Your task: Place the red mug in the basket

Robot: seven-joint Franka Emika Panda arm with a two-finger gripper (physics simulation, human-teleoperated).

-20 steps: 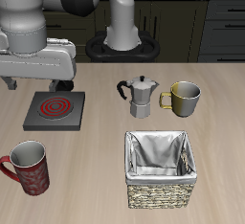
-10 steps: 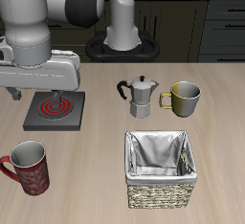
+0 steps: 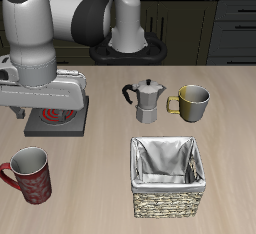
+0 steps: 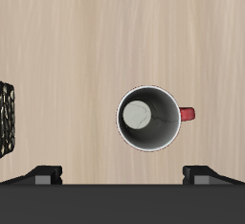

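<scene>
Your arm has swung forward over the table toward the red mug [image 3: 30,173], which stands near the front edge, well apart from the basket [image 3: 167,177]. Your gripper [image 4: 124,175] is wide open and holds nothing. Next, go down.

Pale wood-grain table [image 3: 230,128] in front of dark cabinets [image 3: 232,23] (drawer fronts with slim handles), evenly lit.
</scene>
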